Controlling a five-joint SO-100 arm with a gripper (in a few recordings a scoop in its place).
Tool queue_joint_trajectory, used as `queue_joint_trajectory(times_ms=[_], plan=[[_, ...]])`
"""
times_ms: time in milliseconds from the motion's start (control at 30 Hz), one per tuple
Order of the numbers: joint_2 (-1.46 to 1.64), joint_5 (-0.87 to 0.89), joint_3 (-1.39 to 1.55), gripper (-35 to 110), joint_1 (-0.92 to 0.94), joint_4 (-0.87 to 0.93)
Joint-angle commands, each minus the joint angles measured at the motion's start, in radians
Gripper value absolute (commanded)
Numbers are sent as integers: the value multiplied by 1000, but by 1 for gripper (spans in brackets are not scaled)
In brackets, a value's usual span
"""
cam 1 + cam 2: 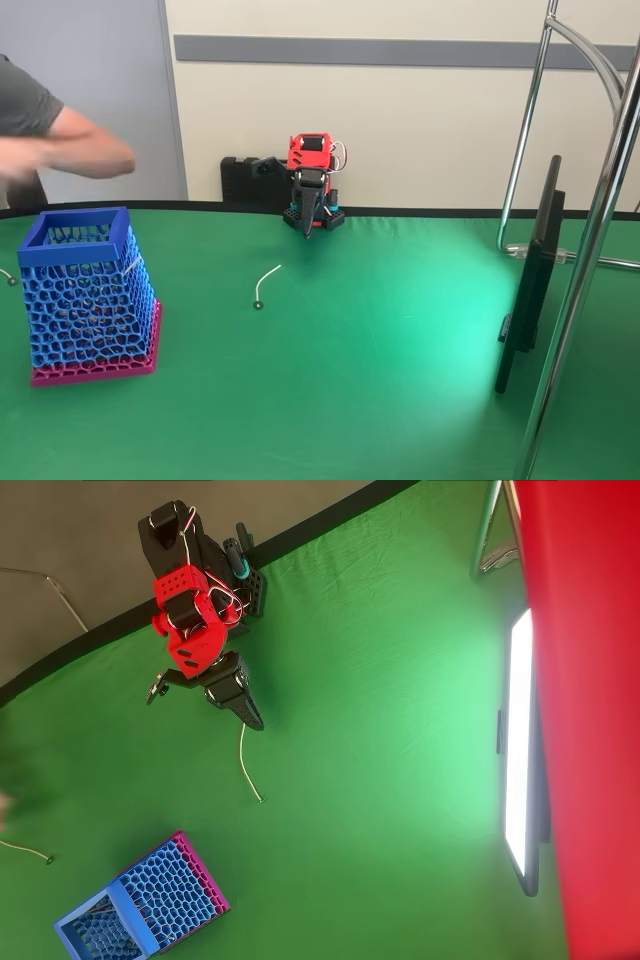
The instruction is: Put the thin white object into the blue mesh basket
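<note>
The red and black two-finger gripper [307, 228] hangs folded at the far edge of the green cloth-covered table [400, 350], its dark fingers pressed together to a point and holding nothing. Just in front of that tip, in the overhead view, lies the thin white wire-like strand [246, 764], slightly curved, flat on the cloth, its tiny dark round tip at the end farther from the gripper. Well off from the strand, toward the left in the fixed view, stands the tall square blue plastic lattice basket [85, 290] on its magenta base, rim up and mouth clear. Beyond the basket, at the left edge, a person's blurred arm [60, 155] reaches over the table, and a second thin strand [28, 851] lies near the basket. To my eye the reach has not begun; done well, the fingers should part, come straight down across the strand's middle, crosswise to its length, and close right at the cloth, since something this thin slips out easily.
</note>
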Motion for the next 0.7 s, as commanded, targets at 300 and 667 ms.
queue_joint_trajectory(times_ms=[300, 667], plan=[[8, 46, 6, 1, 9, 6], [5, 21, -238, 0, 46, 207]])
